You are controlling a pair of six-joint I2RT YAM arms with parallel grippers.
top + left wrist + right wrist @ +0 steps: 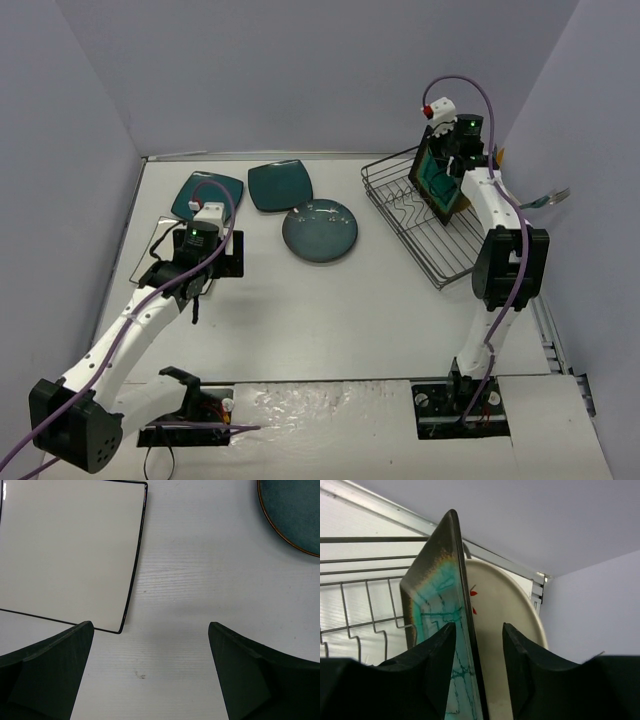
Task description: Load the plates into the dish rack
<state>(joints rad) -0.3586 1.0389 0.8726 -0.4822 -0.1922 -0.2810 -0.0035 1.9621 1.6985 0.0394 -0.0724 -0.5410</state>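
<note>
The brown-rimmed teal square plate [437,183] stands on edge in the dish rack [398,214]. In the right wrist view this plate [437,605] stands just in front of the cream round plate [505,595], over the rack's wires [370,539]. My right gripper [478,626] straddles the teal plate's top edge; its jaws are parted, with a gap on the right side. My left gripper [150,624] is open and empty, well above the table beside the white square plate [65,555]. Two dark teal square plates [208,195] [279,185] and the blue-grey round plate [320,231] lie flat.
The rack sits at an angle near the back right corner, close to the grey walls. A small teal-grey object [548,196] sticks out at the right wall. The arms' black base plates [460,405] are at the near edge.
</note>
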